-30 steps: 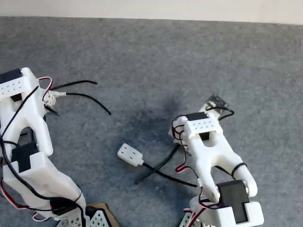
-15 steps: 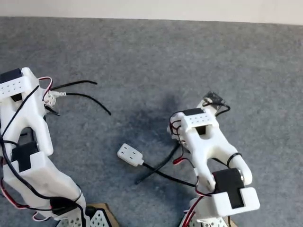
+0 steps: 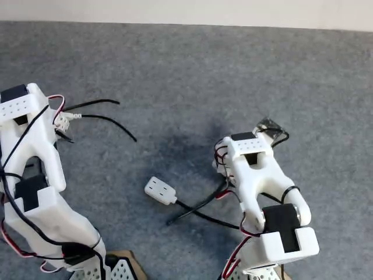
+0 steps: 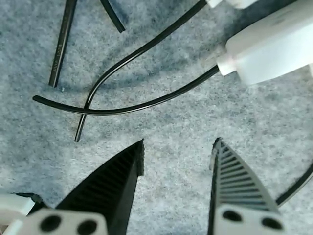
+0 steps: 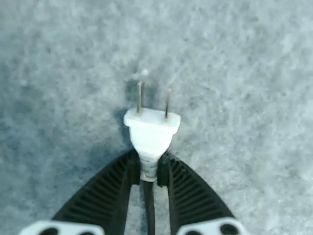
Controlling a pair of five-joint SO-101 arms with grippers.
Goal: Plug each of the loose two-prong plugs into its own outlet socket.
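Grey felt table (image 3: pixel 175 70). Right gripper (image 5: pixel 148 155) pinches white two-prong plug (image 5: pixel 150 128) at centre-right, prongs out. Left gripper (image 4: pixel 178 142), far left, fingers spread over black cords (image 4: pixel 146 105). Outlet socket (image 3: pixel 160 191) lies between arms.

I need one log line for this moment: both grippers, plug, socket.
left gripper: open, over black cords | right gripper: shut on plug, prongs bare | outlet socket: empty
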